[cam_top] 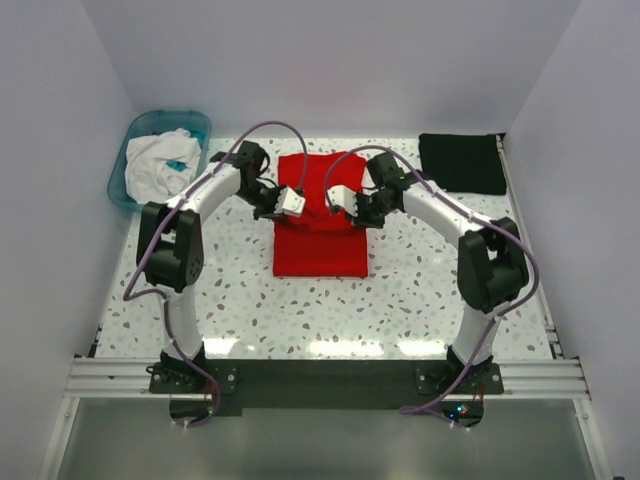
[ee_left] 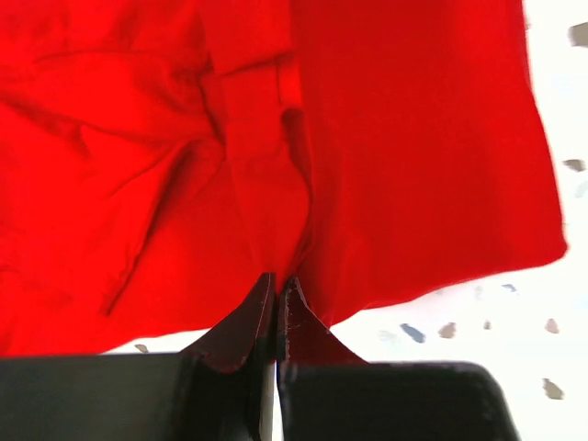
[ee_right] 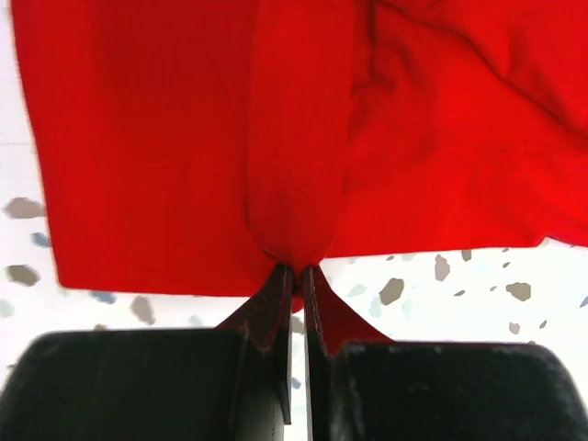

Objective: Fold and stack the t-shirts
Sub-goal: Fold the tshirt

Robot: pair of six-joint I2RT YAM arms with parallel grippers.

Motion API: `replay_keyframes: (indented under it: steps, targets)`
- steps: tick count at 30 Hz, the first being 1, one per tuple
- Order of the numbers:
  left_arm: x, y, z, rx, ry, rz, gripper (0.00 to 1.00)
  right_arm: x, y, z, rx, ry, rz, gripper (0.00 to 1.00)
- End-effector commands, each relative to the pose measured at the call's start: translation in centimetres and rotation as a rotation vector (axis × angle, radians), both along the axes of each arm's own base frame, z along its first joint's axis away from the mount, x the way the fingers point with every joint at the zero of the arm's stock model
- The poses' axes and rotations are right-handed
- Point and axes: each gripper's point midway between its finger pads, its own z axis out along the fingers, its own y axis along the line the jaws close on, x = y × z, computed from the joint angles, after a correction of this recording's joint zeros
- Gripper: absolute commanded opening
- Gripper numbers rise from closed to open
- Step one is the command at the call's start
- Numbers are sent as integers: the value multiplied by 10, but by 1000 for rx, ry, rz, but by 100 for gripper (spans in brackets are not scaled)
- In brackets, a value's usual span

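Held on both flanks, red t-shirt (cam_top: pixel 320 250): left gripper (ee_left: pixel 276 280) and right gripper (ee_right: pixel 296 268) each pinched tight on a ridge of cloth. Spreads ahead of both, long axis crosswise between them, neither arm nearer. Well off to right gripper's outer side, folded black t-shirt (cam_top: pixel 462 162).

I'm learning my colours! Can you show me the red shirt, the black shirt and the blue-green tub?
red shirt (cam_top: pixel 320 255), top view, its flat near half.
black shirt (cam_top: pixel 462 163), top view, middle of the folded cloth.
blue-green tub (cam_top: pixel 165 120), top view, its far wall.
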Motion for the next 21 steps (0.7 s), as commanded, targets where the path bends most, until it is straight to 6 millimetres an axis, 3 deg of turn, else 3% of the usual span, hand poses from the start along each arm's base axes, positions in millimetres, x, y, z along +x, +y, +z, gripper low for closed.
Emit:
replay_keyframes:
  steps: [1,5,15,16,18,19,21]
  targets:
    - [26,2,8,-14,-52,-10,0,21,5,5,31,-16,32,0]
    - [48,2,-1,-13,-60,7,0,40,3,-1,23,-20,17,0]
    - [70,5,-23,8,-59,71,3,74,2,-23,8,-32,-52,0]
    - [77,5,-23,7,-67,100,16,79,3,-23,9,-35,-65,9]
    - [89,9,-18,-2,-82,171,28,87,0,-18,-1,-54,-106,21]
    - [103,11,-7,-32,-100,245,35,91,-2,-16,-5,-71,-131,33]
    - [127,23,14,-79,-159,333,41,109,-6,5,23,-146,-213,43]
